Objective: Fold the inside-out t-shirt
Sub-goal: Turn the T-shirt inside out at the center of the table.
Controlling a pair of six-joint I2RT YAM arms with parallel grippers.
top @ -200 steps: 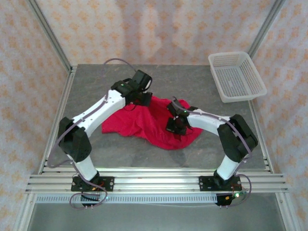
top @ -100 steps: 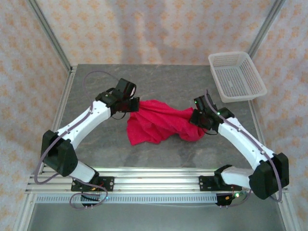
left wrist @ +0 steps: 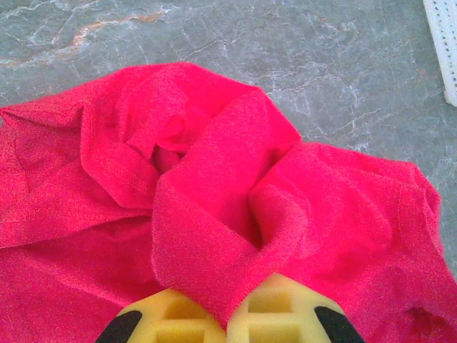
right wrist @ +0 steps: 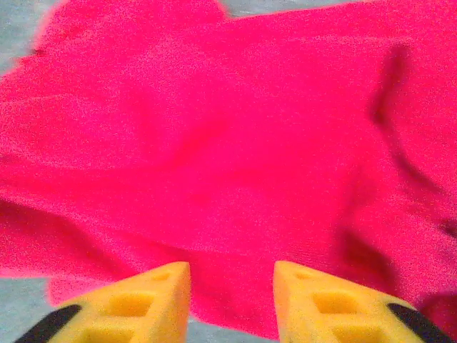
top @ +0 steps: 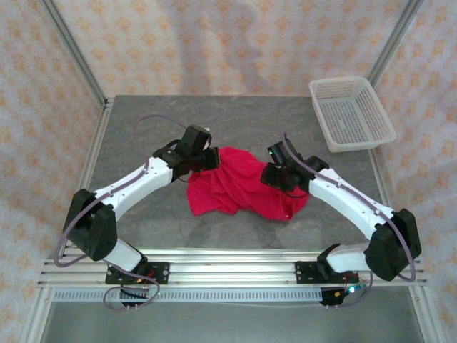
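Observation:
The inside-out t-shirt (top: 239,182) is a crumpled crimson heap in the middle of the grey table. My left gripper (top: 207,158) sits at the heap's upper left edge. In the left wrist view its yellow fingertips (left wrist: 232,314) are shut on a pointed fold of the t-shirt (left wrist: 207,236). My right gripper (top: 275,175) hangs over the heap's right side. In the right wrist view its yellow fingers (right wrist: 157,296) stand apart, open, with the red cloth (right wrist: 235,157) spread below them and nothing pinched between them.
A white mesh basket (top: 351,113) stands at the back right corner of the table (top: 143,128). The enclosure's metal posts and patterned walls ring the table. An aluminium rail (top: 228,270) runs along the near edge.
The right gripper has let go of the cloth and its fingers have parted. The right arm swung out to the right, then back inward. The left gripper drew the shirt's corner left, then slightly right.

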